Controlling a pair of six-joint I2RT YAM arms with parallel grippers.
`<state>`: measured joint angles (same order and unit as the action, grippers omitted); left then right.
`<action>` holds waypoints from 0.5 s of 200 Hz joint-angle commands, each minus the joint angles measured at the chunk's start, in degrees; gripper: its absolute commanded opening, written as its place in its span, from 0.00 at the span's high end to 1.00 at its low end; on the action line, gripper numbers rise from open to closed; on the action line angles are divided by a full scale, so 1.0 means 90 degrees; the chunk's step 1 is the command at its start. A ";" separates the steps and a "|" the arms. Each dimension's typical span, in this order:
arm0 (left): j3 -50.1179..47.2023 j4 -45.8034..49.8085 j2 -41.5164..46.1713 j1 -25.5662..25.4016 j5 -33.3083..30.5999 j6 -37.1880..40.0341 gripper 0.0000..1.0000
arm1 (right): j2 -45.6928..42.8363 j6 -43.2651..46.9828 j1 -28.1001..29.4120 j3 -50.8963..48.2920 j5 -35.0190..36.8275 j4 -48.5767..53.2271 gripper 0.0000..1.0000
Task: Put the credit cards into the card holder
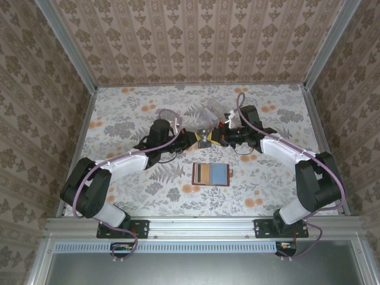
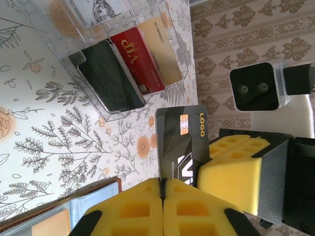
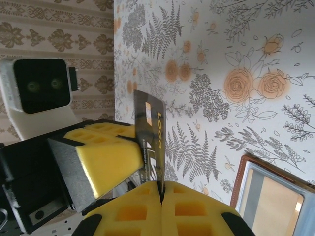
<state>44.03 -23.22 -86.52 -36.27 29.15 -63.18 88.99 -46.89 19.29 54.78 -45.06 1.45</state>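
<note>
The left gripper [image 2: 163, 191] and the right gripper [image 3: 161, 195] both pinch one dark card [image 2: 178, 130], up above the tabletop [image 1: 127, 119], near the card holder [image 1: 211, 173].

A tabletop [image 1: 130, 113] covered in a white print of grey ferns and orange roses is enclosed on three sides by walls: back wall [image 1: 202, 41], left wall [image 1: 29, 101] and right wall [image 1: 356, 89]. All three are papered in beige damask stripes. Pale metal posts [image 1: 66, 44] stand in the back corners, and a metal rail [image 1: 202, 225] runs along the near edge. The light is soft and even.
</note>
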 commanded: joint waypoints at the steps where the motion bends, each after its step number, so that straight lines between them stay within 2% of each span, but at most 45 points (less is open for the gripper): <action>1: 0.0041 -0.0081 0.0152 -0.0011 0.0062 0.0154 1.00 | 0.0117 0.0059 0.0037 -0.0083 -0.0086 0.0116 0.95; 30: -0.0099 -0.0049 0.0210 -0.0013 0.0028 0.0177 1.00 | 0.0103 0.0166 0.0036 -0.0111 -0.0034 0.0260 0.88; 60: -0.0319 0.0103 0.0361 -0.0013 -0.0162 0.0189 1.00 | -0.0003 0.0428 0.0044 -0.0142 0.0421 0.0804 0.69; 100: -0.0633 0.0759 0.0700 -0.0069 -0.0494 0.0451 1.00 | -0.0164 0.0790 0.0121 -0.0309 0.1262 0.1560 0.66</action>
<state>40.32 -20.99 -82.91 -36.34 27.18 -62.00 89.32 -42.89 19.64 53.76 -39.38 9.34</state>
